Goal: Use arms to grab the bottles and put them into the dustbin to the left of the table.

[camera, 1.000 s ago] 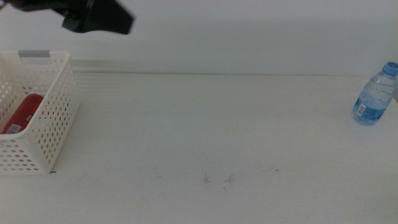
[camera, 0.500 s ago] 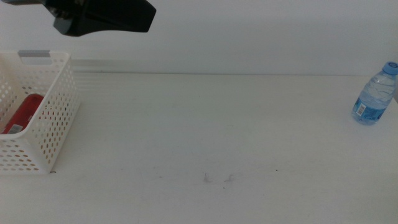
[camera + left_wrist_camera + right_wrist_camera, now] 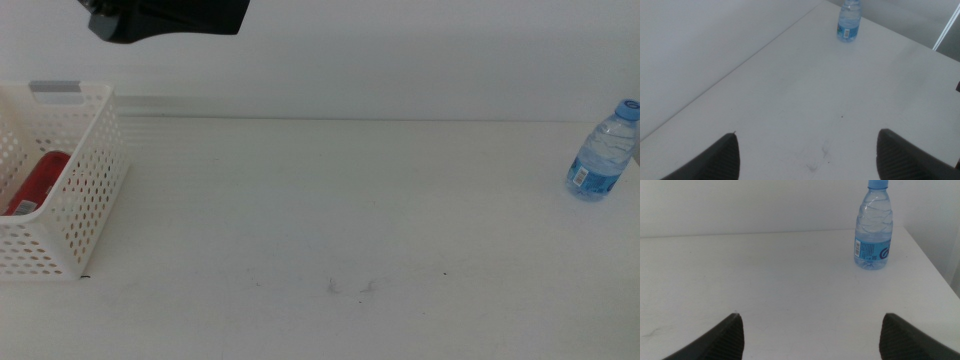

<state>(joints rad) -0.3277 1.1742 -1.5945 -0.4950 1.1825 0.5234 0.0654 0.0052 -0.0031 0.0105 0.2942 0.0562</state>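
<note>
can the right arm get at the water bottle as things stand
Probably yes. The bottle stands upright ahead of the open right end effector, with only bare table between them.

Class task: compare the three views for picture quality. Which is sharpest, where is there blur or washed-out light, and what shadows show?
Right wrist view: sharpest, the bottle label crisp, with only a faint shadow at its base. Left wrist view: softer, that bottle small and slightly hazy, the open left claw dark and featureless. Middle view: flat, bright light washes table into wall; the basket casts a soft shadow; the can stands out red.
</note>
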